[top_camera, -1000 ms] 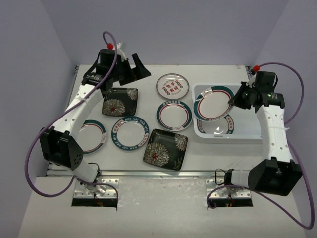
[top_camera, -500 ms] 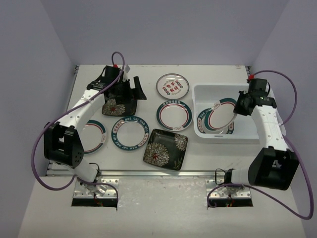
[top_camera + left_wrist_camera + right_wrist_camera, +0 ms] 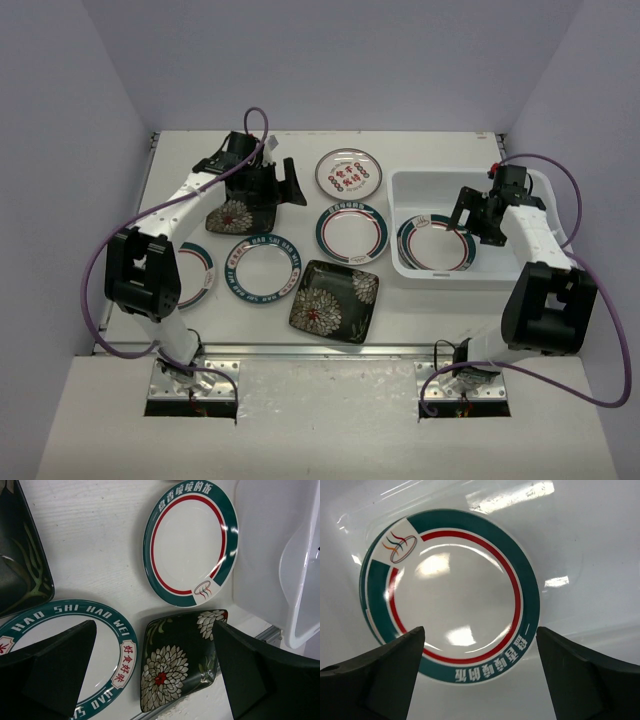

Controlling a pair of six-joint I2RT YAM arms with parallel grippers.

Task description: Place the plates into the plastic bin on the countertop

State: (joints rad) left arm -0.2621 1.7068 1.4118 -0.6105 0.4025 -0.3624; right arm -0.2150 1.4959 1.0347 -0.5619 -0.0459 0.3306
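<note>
While left hand and right hand open: six plates on countertop, four round, two square; two visible in bin.

The white plastic bin sits on the right side of the table. Inside it a teal-rimmed plate with a red ring lies flat. A bit of a second teal rim shows under its left side.

Six more plates lie flat on the table, left of the bin:
- a red-patterned plate at the top
- a teal plate just below it
- a lettered plate in the middle
- a far-left plate
- a black flower plate at the bottom
- a second black plate at the upper left
</note>
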